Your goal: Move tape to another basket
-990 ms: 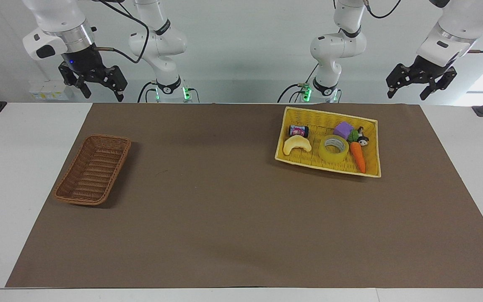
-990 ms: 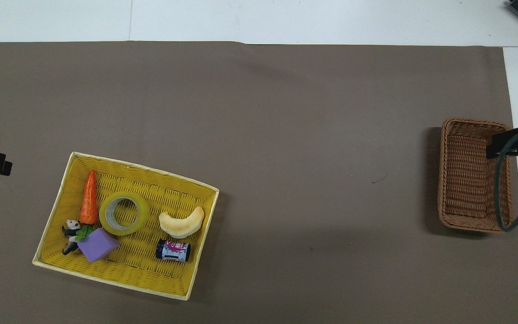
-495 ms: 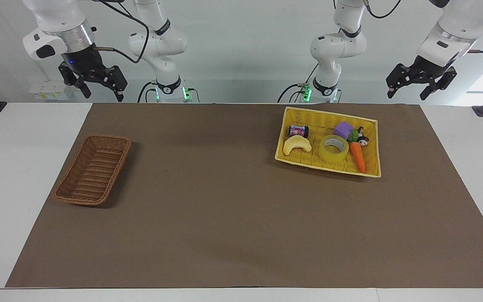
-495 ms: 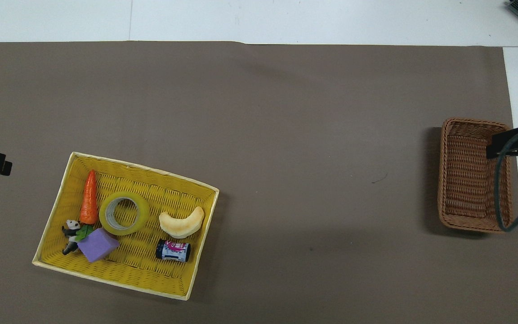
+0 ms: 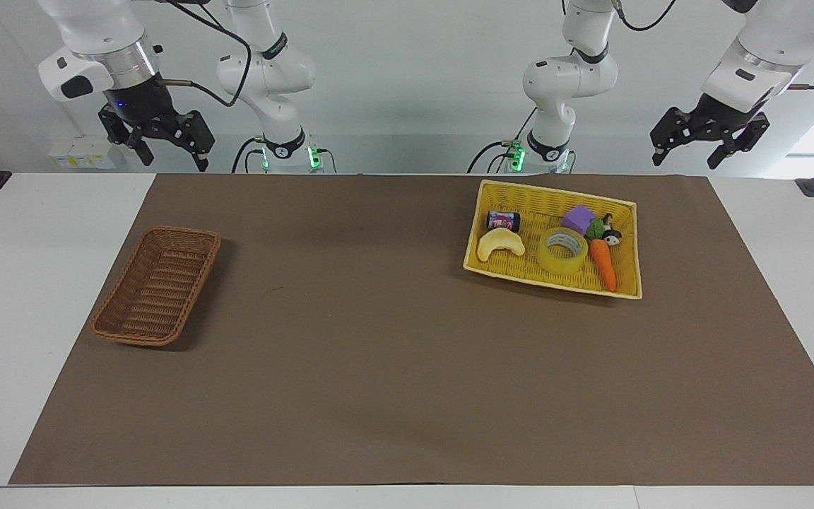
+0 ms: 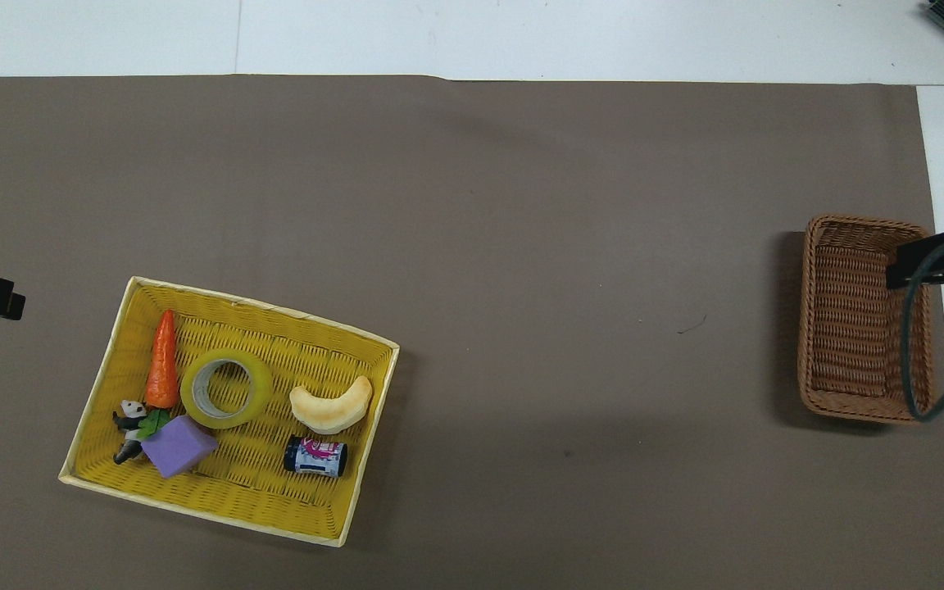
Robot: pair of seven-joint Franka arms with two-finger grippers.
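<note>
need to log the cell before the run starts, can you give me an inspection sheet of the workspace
surface: white table under a brown mat.
job's things: tape lies flat in the yellow basket; brown wicker basket holds nothing, toward the right arm's end.
clutter: carrot, purple block, panda figure, crescent toy, small can, all in the yellow basket.
grippers: left end effector and right end effector open, raised, waiting.
cables: black cable over the wicker basket's edge.
surroundings: pale wall.
</note>
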